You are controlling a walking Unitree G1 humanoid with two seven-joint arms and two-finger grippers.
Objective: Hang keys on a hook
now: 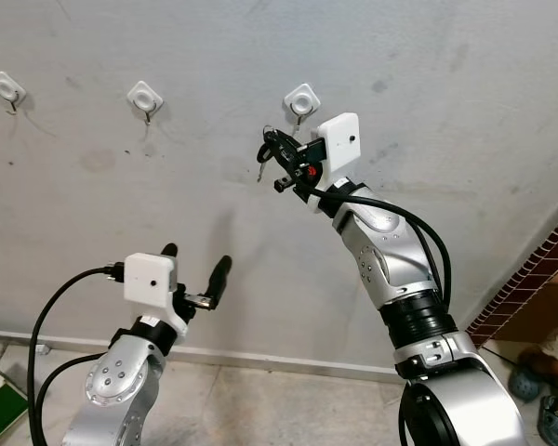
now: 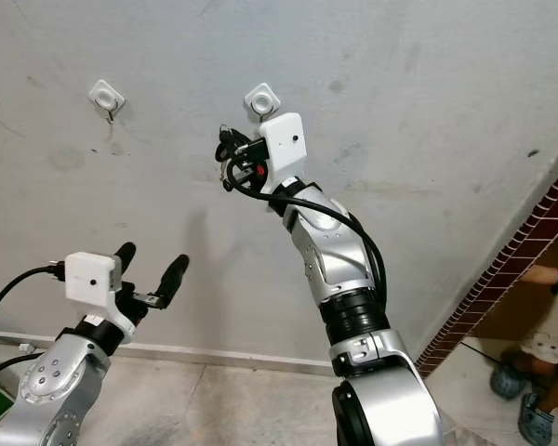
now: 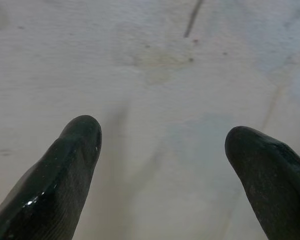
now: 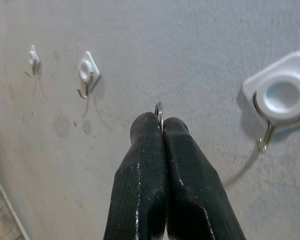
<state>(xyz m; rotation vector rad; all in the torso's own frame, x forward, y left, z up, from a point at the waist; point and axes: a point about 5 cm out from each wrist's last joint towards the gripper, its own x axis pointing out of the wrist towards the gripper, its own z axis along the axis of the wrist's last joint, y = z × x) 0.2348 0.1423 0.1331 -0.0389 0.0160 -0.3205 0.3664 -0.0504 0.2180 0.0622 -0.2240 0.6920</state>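
My right gripper (image 4: 162, 125) is raised to the wall (image 1: 446, 84), its two black fingers pressed together on the ring of the keys (image 1: 277, 149). In the right wrist view a sliver of the metal ring pokes out between the fingertips; from the head views the rest of the bunch hangs dark on the far side of the gripper, just below and to the left of the hook (image 1: 301, 100) I judge to be my target. That hook, a white pad with a wire hook under it, sits on the wall just beside the fingertips, not yet touched by the ring.

I am in the approach step: keys held, hook not yet caught. Next, I think, the ring must be brought across to the wire tip, set over it, then lowered before I let go. The opening is small, so the alignment needs care.

Two more hooks (image 1: 145, 97) (image 1: 7, 88) sit further left along the wall. My left gripper (image 1: 197, 272) waits low, fingers spread apart, holding nothing.
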